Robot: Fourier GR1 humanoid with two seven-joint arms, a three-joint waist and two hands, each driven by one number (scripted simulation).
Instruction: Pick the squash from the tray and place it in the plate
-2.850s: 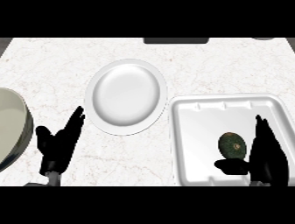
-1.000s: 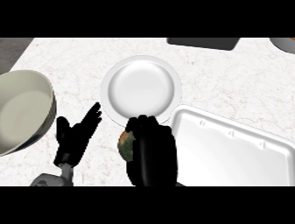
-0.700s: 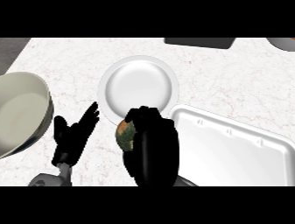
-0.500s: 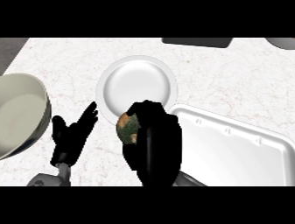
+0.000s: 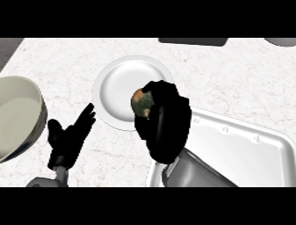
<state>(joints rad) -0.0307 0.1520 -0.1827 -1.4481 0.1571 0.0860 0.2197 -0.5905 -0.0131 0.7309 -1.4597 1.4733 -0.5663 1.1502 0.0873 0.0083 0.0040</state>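
the right hand [image 5: 168, 125] had its fingers curled round the squash [image 5: 140, 102], holding it over the inside of the white plate [image 5: 120, 85]. the white tray [image 5: 244, 151] lay just right of the plate, its near corner hidden under the forearm. the left hand [image 5: 69, 139] rested open with straight fingers at lower left, near a pale bowl [image 5: 7, 118] on the marble tabletop [image 5: 59, 57].

The squash [image 5: 140, 103] is showing mottled green and orange; right hand [image 5: 166, 127] is looking black, plate [image 5: 117, 83] and tray [image 5: 241, 154] white, counter [image 5: 59, 66] faintly veined, nine-o'clock bowl [image 5: 7, 118] cream.
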